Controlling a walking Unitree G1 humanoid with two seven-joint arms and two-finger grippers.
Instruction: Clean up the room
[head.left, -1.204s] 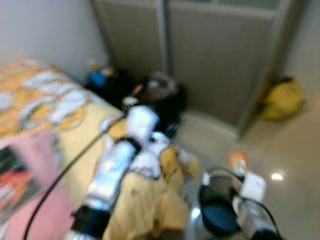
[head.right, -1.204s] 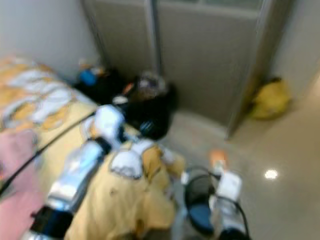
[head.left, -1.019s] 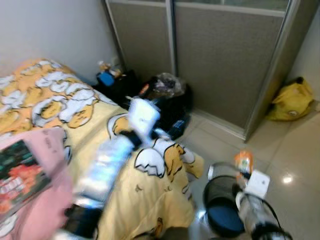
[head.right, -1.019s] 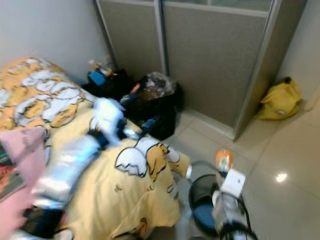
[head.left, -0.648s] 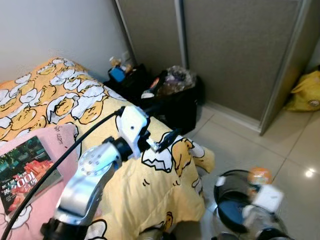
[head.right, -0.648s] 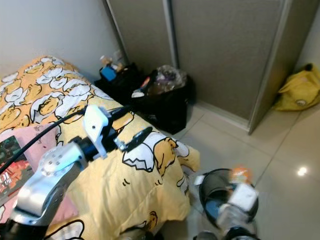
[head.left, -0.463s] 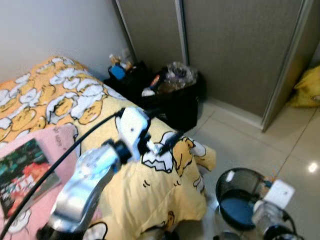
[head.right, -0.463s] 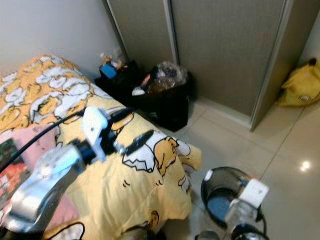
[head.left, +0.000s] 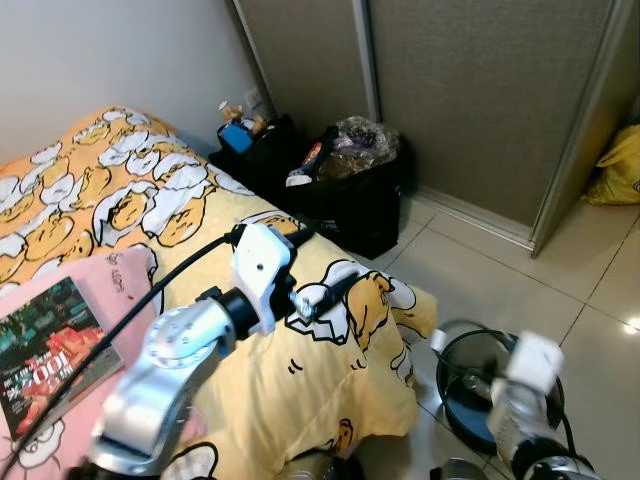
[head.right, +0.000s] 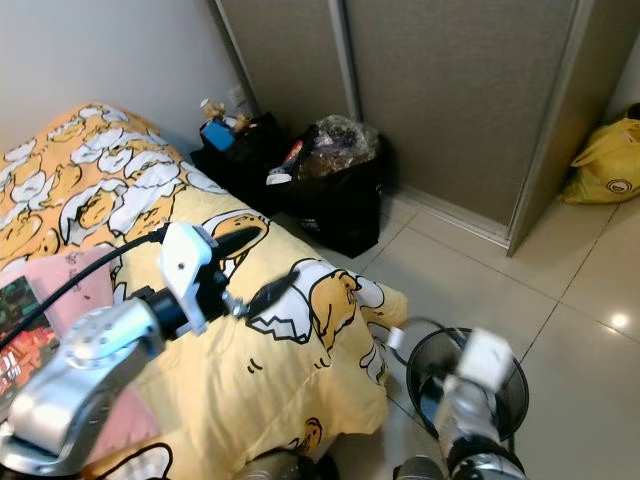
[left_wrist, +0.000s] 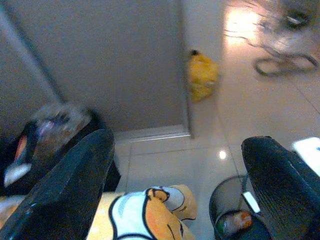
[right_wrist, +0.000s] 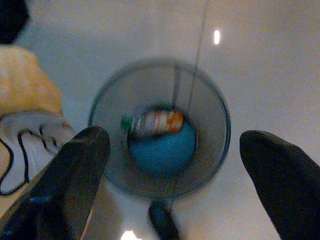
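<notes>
A wire mesh bin (head.left: 452, 343) stands on the tiled floor at the foot of the bed. Inside it lies a plastic bottle (right_wrist: 155, 121) with an orange label and a green cap, on the blue bottom. My right gripper (right_wrist: 172, 137) hangs open straight above the bin, nothing between its fingers. My left gripper (head.left: 330, 258) is open too, held out over the yellow cartoon-print duvet (head.left: 300, 380) near the bed's corner. In the left wrist view the bin (left_wrist: 220, 200) and the bottle (left_wrist: 232, 220) appear below that gripper (left_wrist: 175, 142).
Black bags stuffed with rubbish (head.left: 350, 190) sit against the grey sliding doors (head.left: 470, 100). A yellow bag (head.left: 620, 170) lies at the far right. On the bed a book (head.left: 50, 350) rests on a pink cloth (head.left: 130, 290). Bare tiles stretch right of the bin.
The bottle, held in my right gripper over the bin earlier, now lies in the bin and the gripper stands open. The view has swung and steadied.
</notes>
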